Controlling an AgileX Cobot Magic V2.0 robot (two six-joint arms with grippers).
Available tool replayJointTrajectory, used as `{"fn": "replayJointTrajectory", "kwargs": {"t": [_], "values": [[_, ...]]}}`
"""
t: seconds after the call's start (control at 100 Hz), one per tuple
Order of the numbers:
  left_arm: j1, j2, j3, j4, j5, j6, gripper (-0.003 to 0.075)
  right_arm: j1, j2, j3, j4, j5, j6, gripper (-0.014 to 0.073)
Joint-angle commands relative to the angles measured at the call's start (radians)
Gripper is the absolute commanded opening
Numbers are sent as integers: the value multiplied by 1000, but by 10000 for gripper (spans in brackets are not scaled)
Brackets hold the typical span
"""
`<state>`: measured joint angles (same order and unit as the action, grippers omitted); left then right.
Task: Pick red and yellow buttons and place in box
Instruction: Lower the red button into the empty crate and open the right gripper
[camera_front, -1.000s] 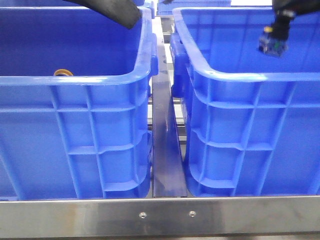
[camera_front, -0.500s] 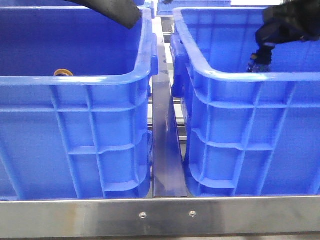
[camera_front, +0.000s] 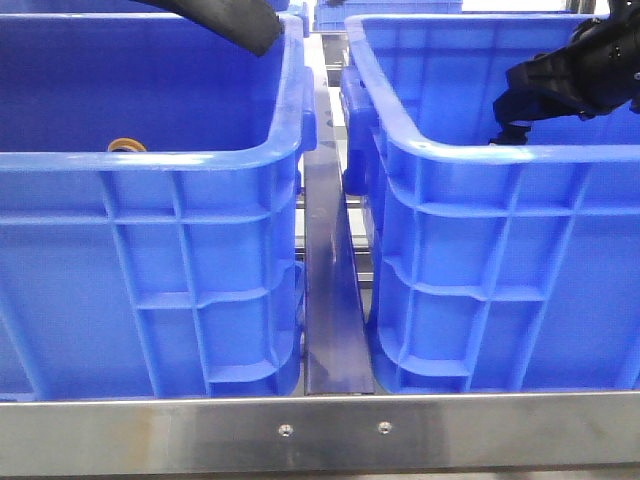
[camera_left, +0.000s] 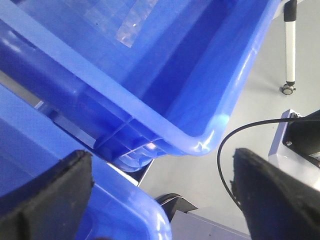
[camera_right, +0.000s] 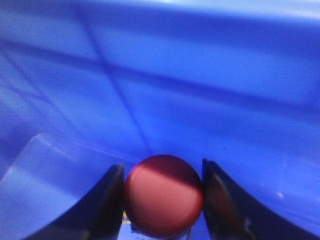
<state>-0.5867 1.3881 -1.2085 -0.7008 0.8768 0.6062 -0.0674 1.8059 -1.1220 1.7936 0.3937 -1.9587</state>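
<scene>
At the bottom centre of the right wrist view, the red button (camera_right: 163, 196) shows its rounded dark red cap, matte and half in shadow, wedged between the two dark fingers of the right pincer (camera_right: 162, 202), which is closed onto it. Behind it is blurred blue crate wall. The front view hides the button: there the right arm reaches over the right-hand box (camera_front: 480, 150) at the upper right, pincer below the rim. Only the front view shows a yellow-orange ring-shaped thing (camera_front: 127, 146) inside the left crate (camera_front: 190, 160), low behind its near wall. The left pincer (camera_left: 160, 192) hangs with fingers spread wide, empty, above crate rims. No writing is readable.
</scene>
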Motion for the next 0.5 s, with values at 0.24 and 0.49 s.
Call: {"fn": "replayJointTrajectory", "kwargs": {"t": [0.24,0.49], "values": [[-8,-35,-27,-51,-34,0,547,-3,-30,-34,83,36,-58,127],[-8,-35,-27,-51,-40,0,547,-3,-14,-34,82,35,-58,208]]}}
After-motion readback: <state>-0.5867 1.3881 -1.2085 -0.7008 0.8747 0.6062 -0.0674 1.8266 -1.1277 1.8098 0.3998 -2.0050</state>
